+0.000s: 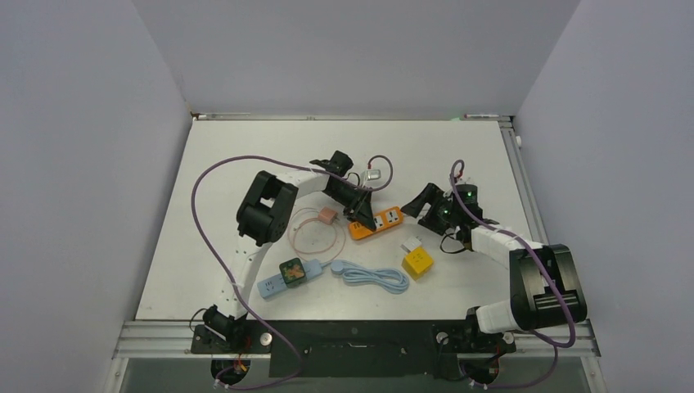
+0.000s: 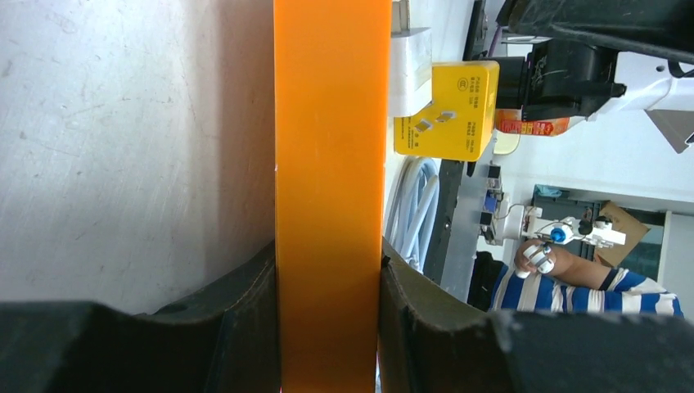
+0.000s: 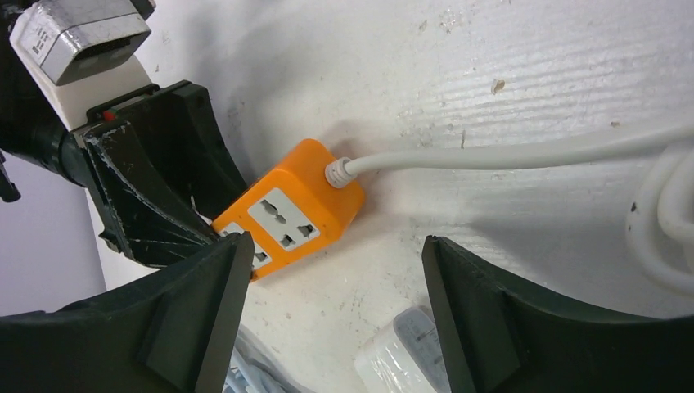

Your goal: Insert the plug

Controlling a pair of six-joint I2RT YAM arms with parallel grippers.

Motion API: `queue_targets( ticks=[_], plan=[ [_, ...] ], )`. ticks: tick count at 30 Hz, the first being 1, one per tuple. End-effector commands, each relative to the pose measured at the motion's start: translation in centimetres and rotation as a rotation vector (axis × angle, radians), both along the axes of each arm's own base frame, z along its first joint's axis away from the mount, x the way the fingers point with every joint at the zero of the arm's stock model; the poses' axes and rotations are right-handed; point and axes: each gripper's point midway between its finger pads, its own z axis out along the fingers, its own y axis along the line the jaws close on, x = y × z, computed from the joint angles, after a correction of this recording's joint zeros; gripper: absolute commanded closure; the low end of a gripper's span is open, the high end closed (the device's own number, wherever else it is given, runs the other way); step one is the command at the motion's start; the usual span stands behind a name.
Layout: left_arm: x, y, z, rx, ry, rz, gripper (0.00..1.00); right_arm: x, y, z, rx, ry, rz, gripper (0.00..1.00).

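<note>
An orange power strip (image 1: 378, 221) lies mid-table, sockets facing up (image 3: 282, 217). My left gripper (image 1: 360, 214) is shut on its left end; in the left wrist view the orange body (image 2: 331, 164) fills the gap between both pads (image 2: 327, 262). My right gripper (image 1: 419, 206) hovers open just right of the strip, jaws wide apart (image 3: 335, 246) with nothing between them. A white plug (image 1: 411, 244) rests against a yellow cube socket (image 1: 418, 262) in front of the strip. The plug's end shows low in the right wrist view (image 3: 401, 356).
A blue power strip (image 1: 277, 282) carrying a green cube adapter (image 1: 290, 270) lies front left, with its pale blue cord (image 1: 372, 275) coiled beside it. A small pink item (image 1: 327, 215) on a thin wire loop sits left of the orange strip. The strip's white cord (image 3: 507, 151) trails right.
</note>
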Motion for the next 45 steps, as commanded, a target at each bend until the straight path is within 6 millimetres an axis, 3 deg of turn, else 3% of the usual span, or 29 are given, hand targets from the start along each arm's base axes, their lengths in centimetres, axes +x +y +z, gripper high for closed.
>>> queue_targets(
  ticks=[1,8,15,21,23,24,25,26,28,29,34,39,42,45],
  plan=[
    [1.7,-1.6,4.8,-0.125,-0.073,0.035,0.85,1.1,-0.3,0.3,0.028,-0.006,-0.084,0.24],
    [1.0,-1.3,5.0,-0.133,-0.048,0.027,0.87,3.3,-2.3,-0.7,0.009,-0.054,-0.262,0.29],
    [0.1,-1.6,5.8,-0.148,-0.030,0.012,0.87,5.4,-2.5,-1.2,0.095,-0.130,-0.364,0.37],
    [-0.5,-1.4,5.2,-0.118,-0.035,0.006,0.86,6.9,-1.1,-1.4,0.165,-0.142,-0.372,0.57],
    [-0.5,-1.2,5.0,-0.104,-0.044,0.006,0.81,6.9,-0.9,-1.3,0.148,-0.147,-0.372,0.79],
    [-0.5,-1.1,4.8,-0.092,-0.050,0.009,0.73,6.7,-1.1,-1.4,0.126,-0.143,-0.383,0.89],
    [-0.3,-1.0,4.5,-0.071,-0.063,0.015,0.57,6.5,-1.3,-1.3,0.099,-0.141,-0.394,0.94],
    [-0.1,-0.9,4.2,-0.052,-0.082,0.022,0.38,6.3,-1.7,-1.4,0.060,-0.133,-0.406,0.95],
    [0.6,-0.6,3.7,-0.008,-0.138,0.042,0.17,5.7,-2.7,-1.3,-0.027,-0.124,-0.438,0.95],
    [1.1,-0.4,3.4,0.022,-0.184,0.055,0.00,5.4,-3.5,-1.3,-0.080,-0.118,-0.467,0.95],
    [4.0,0.4,4.0,0.103,-0.402,0.117,0.04,4.3,-5.7,-1.2,-0.253,-0.067,-0.527,0.95],
    [6.4,0.6,7.1,0.106,-0.625,0.125,0.04,4.6,-4.7,-2.3,-0.301,-0.031,-0.495,0.91],
    [6.1,0.9,8.1,0.103,-0.673,0.096,0.04,4.6,-3.8,-3.5,-0.293,-0.002,-0.477,0.79],
    [4.7,1.4,7.1,0.144,-0.712,0.036,0.04,4.2,-3.5,-4.5,-0.285,0.029,-0.467,0.69]
  ],
)
